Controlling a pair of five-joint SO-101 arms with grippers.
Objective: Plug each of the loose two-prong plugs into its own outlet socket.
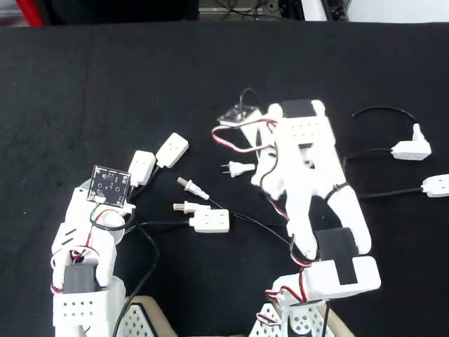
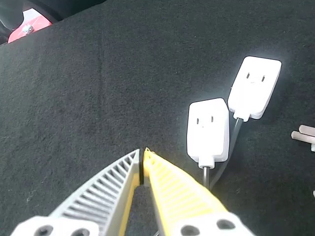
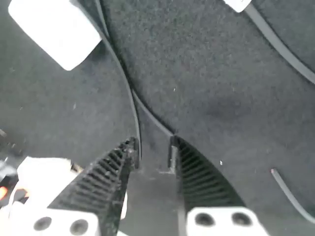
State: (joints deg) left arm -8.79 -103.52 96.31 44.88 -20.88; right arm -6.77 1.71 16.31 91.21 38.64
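Note:
Two white outlet sockets [image 2: 209, 128] [image 2: 255, 88] lie side by side just ahead of my left gripper [image 2: 142, 151], which is shut on nothing over bare cloth. From above they show as sockets [image 1: 142, 167] [image 1: 172, 149] beside the left arm [image 1: 84, 239]. Loose two-prong plugs lie mid-table: a small white plug [image 1: 242, 168], a second plug [image 1: 193, 188] and a third plug [image 1: 186, 206] by a white socket block [image 1: 210, 222]. My right gripper [image 3: 151, 143] is narrowly open, low over the cloth, with a thin black cable [image 3: 129, 93] running between its fingertips from a white socket [image 3: 54, 29].
At the right edge lie a white adaptor [image 1: 412, 149] and another white socket [image 1: 436, 184], each on a black cable. The right arm [image 1: 302, 140] stretches over the table's middle. Black cables [image 1: 151, 260] trail toward the front edge. The far strip of the black cloth [image 1: 140, 70] is bare.

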